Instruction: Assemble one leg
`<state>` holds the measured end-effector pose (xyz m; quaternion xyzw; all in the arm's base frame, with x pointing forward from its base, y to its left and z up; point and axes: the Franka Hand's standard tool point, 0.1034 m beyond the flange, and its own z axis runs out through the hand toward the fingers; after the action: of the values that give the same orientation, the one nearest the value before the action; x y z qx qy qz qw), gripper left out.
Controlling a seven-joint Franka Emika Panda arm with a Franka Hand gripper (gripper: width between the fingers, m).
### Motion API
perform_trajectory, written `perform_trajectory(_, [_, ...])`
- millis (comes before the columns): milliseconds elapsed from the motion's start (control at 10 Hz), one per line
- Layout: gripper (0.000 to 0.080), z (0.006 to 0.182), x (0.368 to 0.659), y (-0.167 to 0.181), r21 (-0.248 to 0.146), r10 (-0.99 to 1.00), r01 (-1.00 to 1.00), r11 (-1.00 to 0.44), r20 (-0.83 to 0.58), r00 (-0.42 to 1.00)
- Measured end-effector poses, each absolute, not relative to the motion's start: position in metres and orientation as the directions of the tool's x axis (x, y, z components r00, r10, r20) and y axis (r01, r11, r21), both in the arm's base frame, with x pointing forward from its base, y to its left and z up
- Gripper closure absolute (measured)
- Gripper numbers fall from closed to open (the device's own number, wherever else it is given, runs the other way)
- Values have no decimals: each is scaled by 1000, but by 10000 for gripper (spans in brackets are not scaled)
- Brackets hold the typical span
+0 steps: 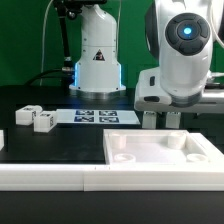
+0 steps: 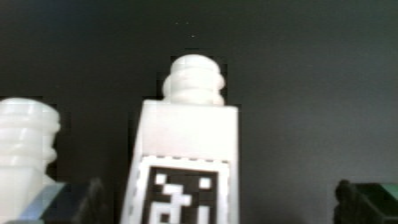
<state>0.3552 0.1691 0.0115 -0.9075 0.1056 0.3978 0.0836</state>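
In the wrist view a white leg (image 2: 183,140) with a black-and-white tag on its face and a ribbed screw end (image 2: 196,80) sits on the black table between my fingers. My gripper (image 2: 217,206) is open. One dark finger (image 2: 71,205) is close beside the leg and the other finger (image 2: 366,200) stands well apart from it. A second leg (image 2: 22,140) lies beside the first. In the exterior view my gripper (image 1: 161,120) hangs low behind the far rim of the white tabletop (image 1: 130,152), and these two legs show just below it.
Two more small white legs (image 1: 25,115) (image 1: 43,122) lie at the exterior view's left. The marker board (image 1: 100,117) lies behind the tabletop. A low white wall (image 1: 60,178) runs along the front. A second robot base (image 1: 98,60) stands at the back.
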Motion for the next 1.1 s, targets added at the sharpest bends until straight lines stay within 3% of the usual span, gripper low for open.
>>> perform_trajectory(400, [150, 11, 355, 150, -27, -188, -310, -950, -745, 640])
perform_trajectory(500, [242, 10, 355, 150, -15, -202, -319, -948, -746, 634])
perform_trajectory(600, [242, 9, 355, 150, -15, -201, -318, -948, -746, 635])
perform_trajectory(700, [442, 9, 355, 150, -15, -201, -318, -948, -746, 635])
perform_trajectory(800, [511, 9, 355, 150, -15, -201, -318, -948, -746, 635])
perform_trajectory(1100, [511, 9, 355, 150, -15, -201, -318, -948, -746, 635])
